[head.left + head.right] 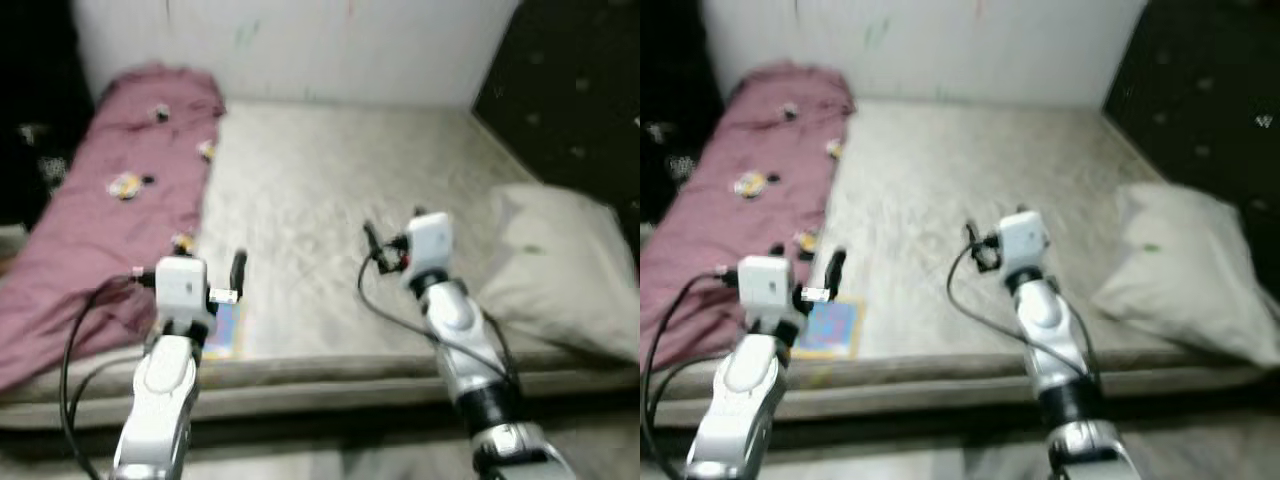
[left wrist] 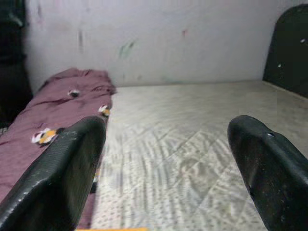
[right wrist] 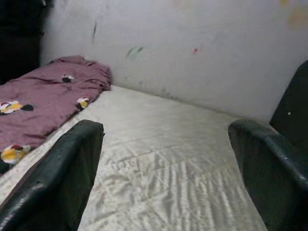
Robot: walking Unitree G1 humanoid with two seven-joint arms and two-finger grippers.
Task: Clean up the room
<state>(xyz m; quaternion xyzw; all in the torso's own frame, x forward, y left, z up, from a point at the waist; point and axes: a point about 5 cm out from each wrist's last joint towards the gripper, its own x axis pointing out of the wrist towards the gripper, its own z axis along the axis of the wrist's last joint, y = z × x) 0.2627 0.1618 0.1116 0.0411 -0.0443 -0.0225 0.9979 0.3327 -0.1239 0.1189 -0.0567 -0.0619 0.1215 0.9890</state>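
A: What is in the room?

B: A bare mattress [image 1: 330, 220] by a white wall [image 1: 300, 45]. A pink blanket [image 1: 110, 220] lies along its left side, and a pale pillow [image 1: 560, 270] sits on the right.

A: Anything to tidy?

B: A small flat colourful thing [image 1: 828, 328], maybe a book, near the front edge.

A: And the 2 arms?

B: Both reach out over the mattress. The left gripper [image 2: 163, 159] is above that book, fingers wide apart. The right gripper [image 3: 163, 159] is open too, holding nothing.
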